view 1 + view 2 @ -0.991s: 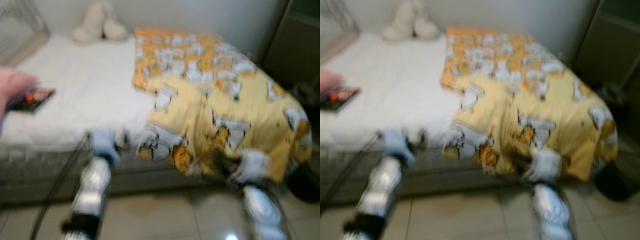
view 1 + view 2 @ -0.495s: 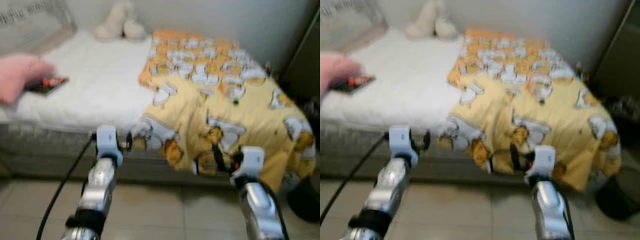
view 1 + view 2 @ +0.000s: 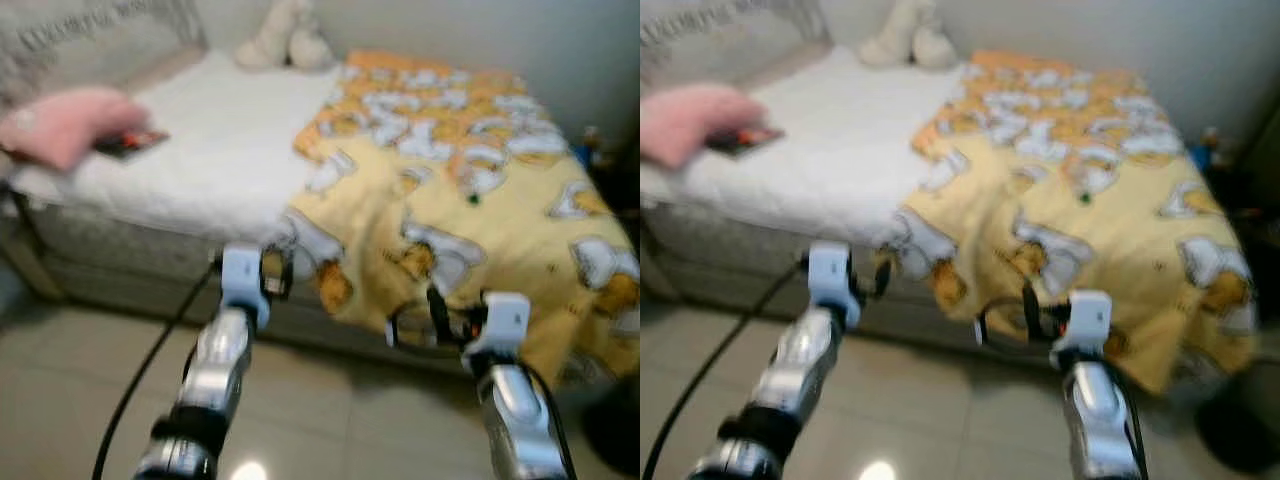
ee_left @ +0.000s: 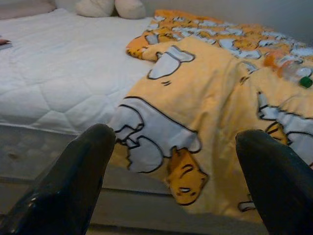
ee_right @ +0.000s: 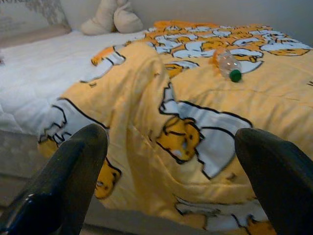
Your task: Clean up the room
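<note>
Well, grippers (image 3: pixel 275 272) (spread) face blanket edge (image 3: pixel 340 300).

Bed with white quilted mattress and the articles lying on it.

The bed (image 3: pixel 190 170) stands on a tiled floor (image 3: pixel 70 400), just ahead of both raised grippers. A yellow cartoon-print blanket (image 3: pixel 470 200) covers the part directly beyond the right gripper (image 3: pixel 432 325) and hangs over the near edge in front of it; its folded corner reaches the edge beside the left gripper (image 3: pixel 275 272). A clear plastic bottle with a green cap (image 5: pixel 229 64) lies on the blanket, beyond the right gripper. Far to the left gripper's outer side rest a pink pillow (image 3: pixel 65 120) and a dark booklet (image 3: pixel 132 143) touching it. A cream plush toy (image 3: pixel 290 35) sits at the far wall.
</note>
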Robot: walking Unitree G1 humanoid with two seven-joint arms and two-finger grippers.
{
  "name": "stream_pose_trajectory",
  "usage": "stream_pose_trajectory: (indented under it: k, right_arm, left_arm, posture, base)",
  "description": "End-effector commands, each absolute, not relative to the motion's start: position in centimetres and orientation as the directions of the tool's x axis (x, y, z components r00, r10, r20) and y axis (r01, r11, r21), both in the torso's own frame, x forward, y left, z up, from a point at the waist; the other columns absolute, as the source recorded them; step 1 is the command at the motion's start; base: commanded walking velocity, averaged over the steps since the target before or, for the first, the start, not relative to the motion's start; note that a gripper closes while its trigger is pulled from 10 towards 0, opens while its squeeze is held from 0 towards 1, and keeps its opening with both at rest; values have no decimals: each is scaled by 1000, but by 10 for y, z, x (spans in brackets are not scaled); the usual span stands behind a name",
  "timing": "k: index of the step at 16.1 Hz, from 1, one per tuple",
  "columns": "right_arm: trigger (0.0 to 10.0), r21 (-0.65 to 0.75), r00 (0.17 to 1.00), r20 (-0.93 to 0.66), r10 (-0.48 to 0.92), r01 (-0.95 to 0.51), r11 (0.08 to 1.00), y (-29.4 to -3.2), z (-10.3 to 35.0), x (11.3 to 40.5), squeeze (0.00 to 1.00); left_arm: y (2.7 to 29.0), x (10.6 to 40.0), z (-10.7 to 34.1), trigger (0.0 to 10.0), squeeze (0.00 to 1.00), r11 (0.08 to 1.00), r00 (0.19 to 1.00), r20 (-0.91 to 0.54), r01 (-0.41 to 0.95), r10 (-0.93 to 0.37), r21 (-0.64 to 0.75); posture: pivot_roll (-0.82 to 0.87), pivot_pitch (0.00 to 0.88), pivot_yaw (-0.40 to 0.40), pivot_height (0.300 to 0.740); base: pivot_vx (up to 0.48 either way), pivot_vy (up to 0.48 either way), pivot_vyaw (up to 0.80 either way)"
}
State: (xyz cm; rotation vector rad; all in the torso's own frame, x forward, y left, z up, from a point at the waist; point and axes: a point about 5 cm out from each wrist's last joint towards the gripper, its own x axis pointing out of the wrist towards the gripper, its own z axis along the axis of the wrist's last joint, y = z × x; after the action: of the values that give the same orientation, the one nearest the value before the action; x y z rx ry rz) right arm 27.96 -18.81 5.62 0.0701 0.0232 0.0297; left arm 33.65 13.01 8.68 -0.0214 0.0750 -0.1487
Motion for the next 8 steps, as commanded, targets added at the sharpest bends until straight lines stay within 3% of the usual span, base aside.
stream_pose_trajectory:
  k: [1,8]
  right_arm:
    - [10000,64,999,-6,46,-46,997,-181,59,282,0]
    - [10000,88,997,11,74,-75,993,-166,61,286,0]
  left_arm:
    - [137,338,91,10000,0,989,988,-53,145,-145,-10]
    - [140,338,100,10000,0,990,989,32,144,-144,-9]
  posture:
    - [124,0,28,740]
    - [123,0,23,740]
  base:
    - [480,0,0]
    - [480,0,0]
